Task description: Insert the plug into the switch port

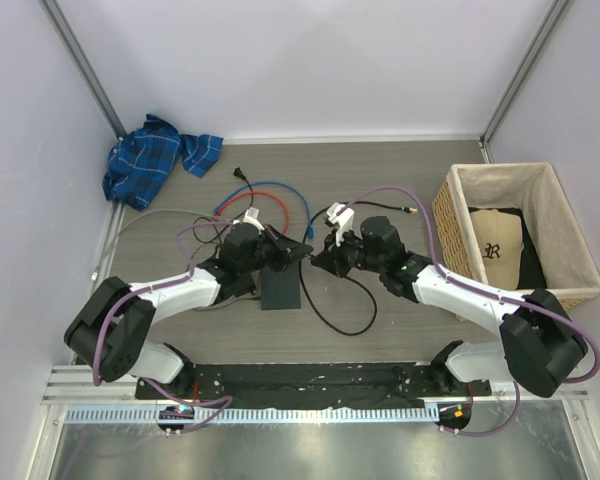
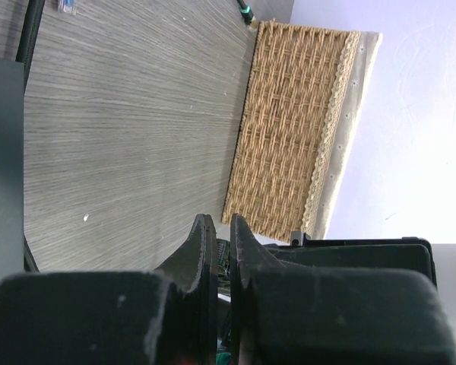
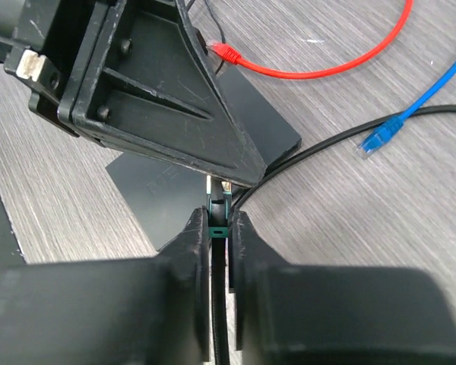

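The right tool pinches the plug by its small green body, judged light and rigid, with a springy black cable attached. The switch lies flat just beyond, thin and apt to slide on the smooth table; its port is hidden. The left tool, jaws together, stands over it

Wood-grain table w/ plaid cloth, wicker basket, flat dark switch, red cable, blue cable, blk cable
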